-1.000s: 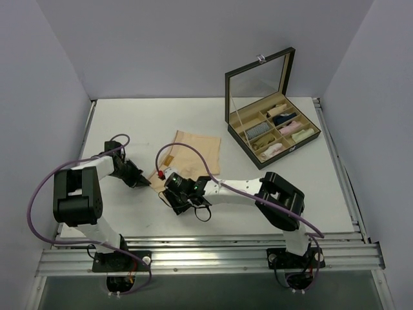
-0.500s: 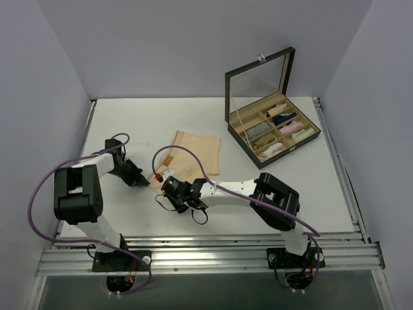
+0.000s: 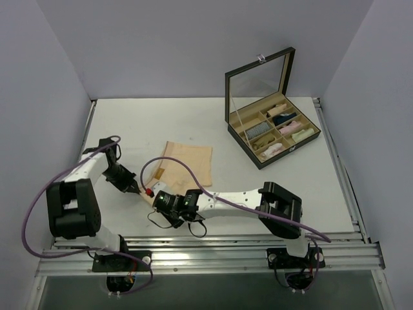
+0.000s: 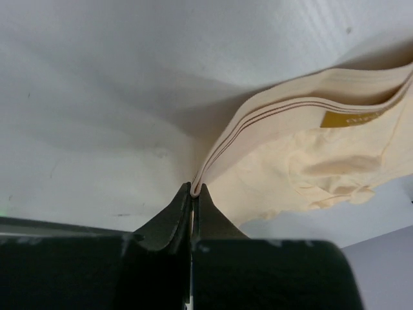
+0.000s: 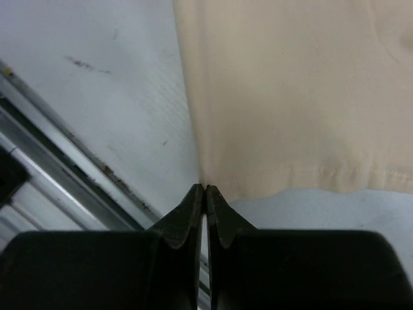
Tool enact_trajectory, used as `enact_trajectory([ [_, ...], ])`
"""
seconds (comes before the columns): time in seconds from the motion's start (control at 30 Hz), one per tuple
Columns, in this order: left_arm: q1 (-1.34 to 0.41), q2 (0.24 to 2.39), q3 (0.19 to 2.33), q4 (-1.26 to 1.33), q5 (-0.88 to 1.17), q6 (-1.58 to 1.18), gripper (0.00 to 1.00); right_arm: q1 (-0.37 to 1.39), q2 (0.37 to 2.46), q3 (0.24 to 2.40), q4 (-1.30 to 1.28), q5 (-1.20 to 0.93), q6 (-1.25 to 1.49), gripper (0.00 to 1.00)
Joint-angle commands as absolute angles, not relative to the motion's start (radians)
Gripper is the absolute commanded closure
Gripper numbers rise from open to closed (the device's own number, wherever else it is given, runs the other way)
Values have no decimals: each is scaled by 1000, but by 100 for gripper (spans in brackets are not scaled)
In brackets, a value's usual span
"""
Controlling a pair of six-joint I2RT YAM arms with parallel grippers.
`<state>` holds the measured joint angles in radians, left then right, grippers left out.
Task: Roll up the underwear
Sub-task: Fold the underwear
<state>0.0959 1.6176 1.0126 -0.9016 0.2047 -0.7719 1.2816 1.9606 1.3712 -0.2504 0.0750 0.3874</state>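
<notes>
The underwear is a thin peach-beige cloth lying flat on the white table, left of centre. My left gripper is at its near-left edge. In the left wrist view this gripper is shut on the striped waistband's corner, and the underwear spreads away to the right. My right gripper sits just beside it at the near corner. In the right wrist view the right gripper is shut, its tips pinching the hemmed corner of the underwear.
A black compartment box with its mirrored lid raised stands at the back right and holds several cloth rolls. A metal rail runs along the table's near edge close to my right gripper. Grey walls close in both sides.
The right gripper has shut on the underwear's near corner. Both arms have moved toward the near edge, dragging the underwear that way.
</notes>
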Motion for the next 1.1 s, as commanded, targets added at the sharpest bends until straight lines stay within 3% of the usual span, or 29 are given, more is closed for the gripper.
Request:
enact_trajectory([
  [0.0,106,1476,960,-982,192,-827,98,1319,1882,1391,-330,80,428,100],
  [0.27,104,1215,908,-1118,149,-856,98,1362,1815,1442,-382,98,472,100],
  [0.57,106,1143,1031,-1281,69,-897,98,1394,1787,1493,-417,136,503,100],
  [1.07,106,1273,1104,-1080,201,-1112,98,1200,1795,1591,-427,146,344,100],
])
